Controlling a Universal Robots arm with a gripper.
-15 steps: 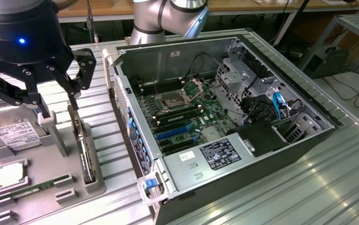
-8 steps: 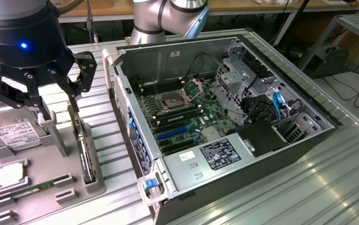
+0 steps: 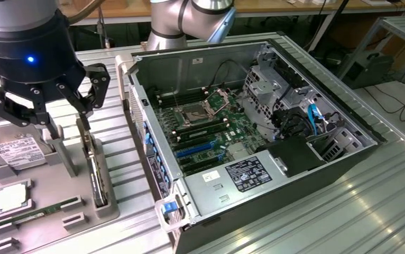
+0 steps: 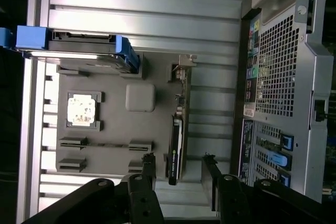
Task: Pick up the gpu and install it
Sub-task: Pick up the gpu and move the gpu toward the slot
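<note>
The gripper (image 3: 66, 123) hangs over the grey parts tray (image 3: 65, 193) at the exterior view's left, fingers (image 3: 48, 126) spread wide and holding nothing. And there's the gpu (image 3: 95, 169), standing on its long edge in a slot of that tray, just beside the open computer case (image 3: 188, 69), and not installed. From the wrist view the gpu (image 4: 176, 140) runs as a thin dark strip straight toward the gap between the two fingers (image 4: 148, 167), one end of it lying between the fingertips with daylight on either side; whether either finger touches the card, I can't tell. On the same tray sit a hard drive (image 3: 16, 151) in a blue-edged carrier, a square processor (image 3: 12, 197) in its pocket, and a slim green memory stick (image 3: 37, 214) standing on edge, with a grey post (image 3: 63, 153) standing up between the drive and the gpu. The case lies on its side on the ribbed metal desk (image 3: 371, 201), its motherboard (image 3: 210, 127) exposed, blue slots facing up.
</note>
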